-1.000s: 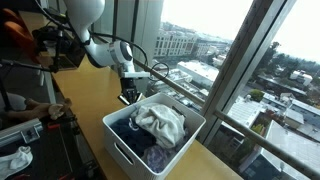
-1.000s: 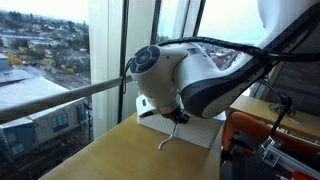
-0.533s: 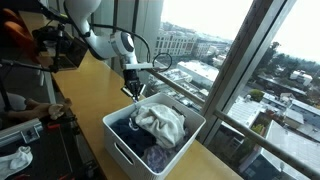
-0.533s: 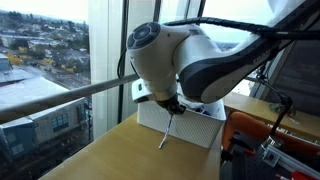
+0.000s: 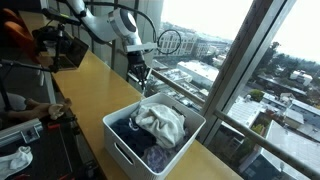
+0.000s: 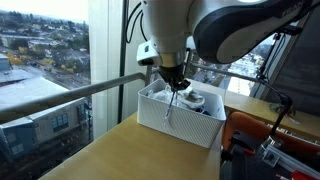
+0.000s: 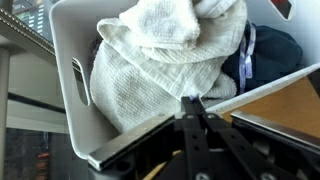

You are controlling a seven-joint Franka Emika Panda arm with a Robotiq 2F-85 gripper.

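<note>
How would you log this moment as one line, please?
jaws: shut, above rim of white plastic bin | in bin: cream waffle-weave towel, dark blue clothes | bin on: wooden counter

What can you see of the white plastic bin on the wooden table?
The white plastic bin is rectangular, open on top, with a handle slot in one end wall. It stands upright on the wooden table beside the window. A crumpled white towel and dark blue clothes fill it.

Arm [image 6: 170, 25]: white rounded housings, dark grey joint shell above tool [image 5: 138, 77]. Tool black, slim fingers. Black cable [image 5: 160, 41] loops beside tool, probably to the wrist; view blurred.
</note>
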